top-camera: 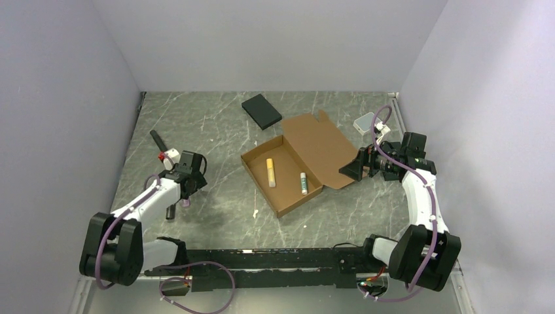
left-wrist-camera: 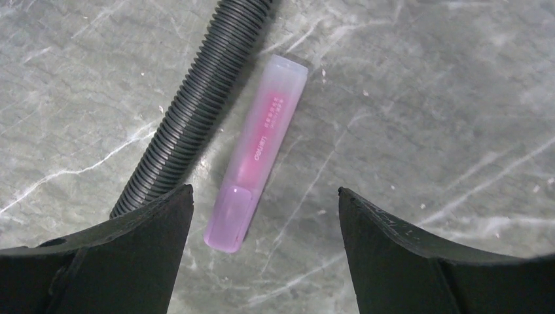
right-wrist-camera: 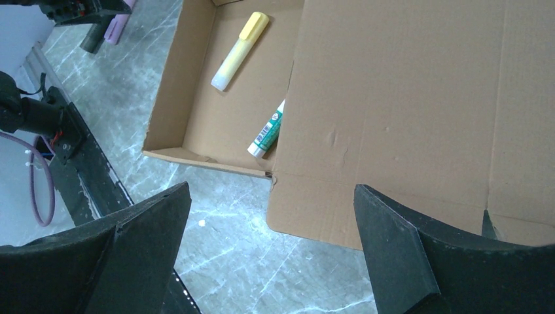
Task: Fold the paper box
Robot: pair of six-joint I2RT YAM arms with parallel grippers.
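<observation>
While the box sits mid-desk with its tray formed and its lid lying open flat toward the right, I see a yellow marker and a white tube inside the tray, well apart. My right end effector is at the lid's outer edge, fingers spread, gripping nothing. My left end effector is well to the left, fingers spread over a pink marker lying beside a black hose. A black slab lies behind the box.
</observation>
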